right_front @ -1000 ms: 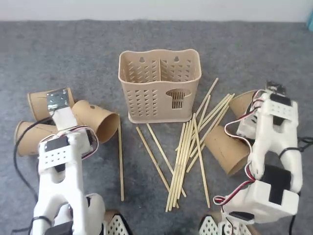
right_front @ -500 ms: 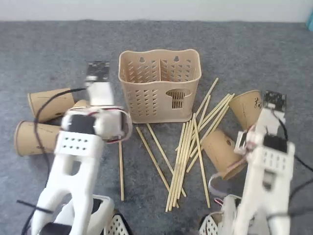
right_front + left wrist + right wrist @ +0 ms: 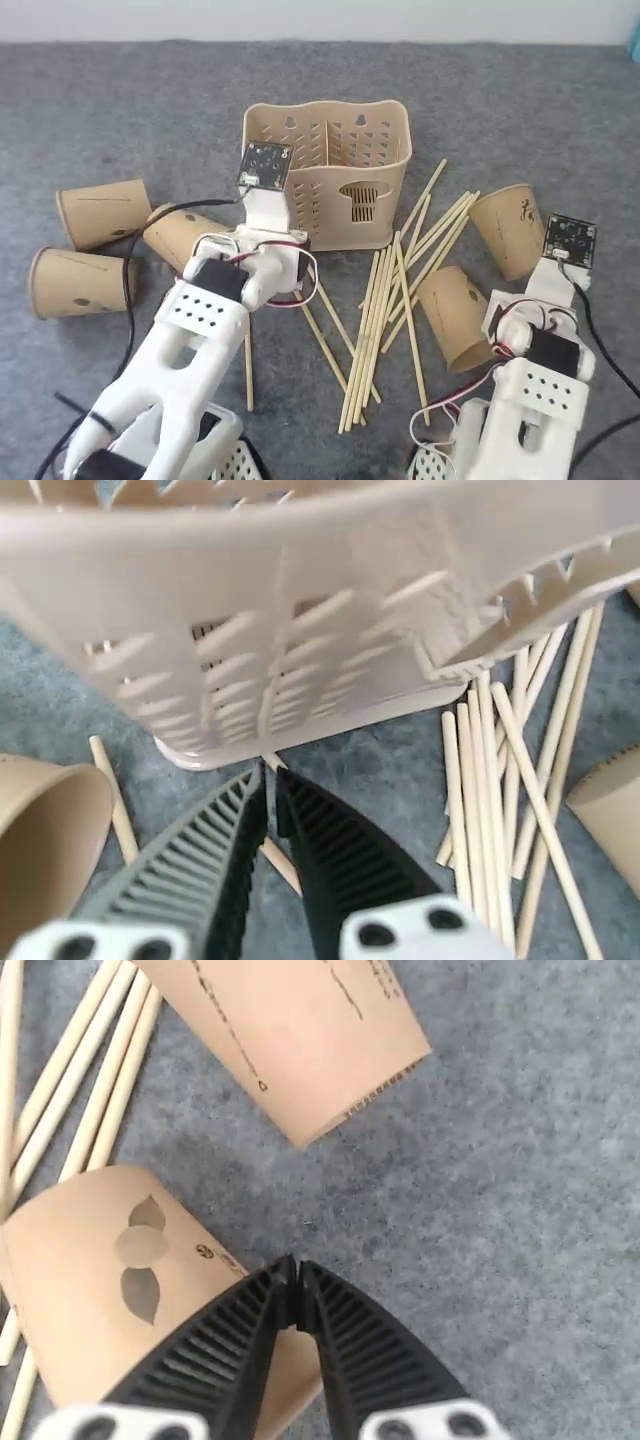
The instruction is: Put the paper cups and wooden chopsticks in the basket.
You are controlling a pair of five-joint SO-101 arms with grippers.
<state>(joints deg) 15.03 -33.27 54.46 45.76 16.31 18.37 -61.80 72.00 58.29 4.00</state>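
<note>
left hand (image 3: 268, 775) is shut and empty, its tip low over a chopstick (image 3: 284, 865), likely lining up a pick. just beyond it stands the basket (image 3: 300, 630). right hand (image 3: 295, 1265), also shut and empty, hovers at the edge of a fallen cup (image 3: 100, 1280); it must open to grasp. a 2nd cup (image 3: 290, 1030) lies beyond.

Left arm (image 3: 195, 330) & right arm (image 3: 545, 385): white plastic, hole-grid panels, black servos, red/white/black wires behind the fingers (image 3: 340, 850). Left gripper (image 3: 270, 772), right gripper (image 3: 297, 1265): dark ribbed fingers, white mounts (image 3: 410, 945) w/ round holes at finger bases. Square dark cam boards (image 3: 264, 165).
</note>
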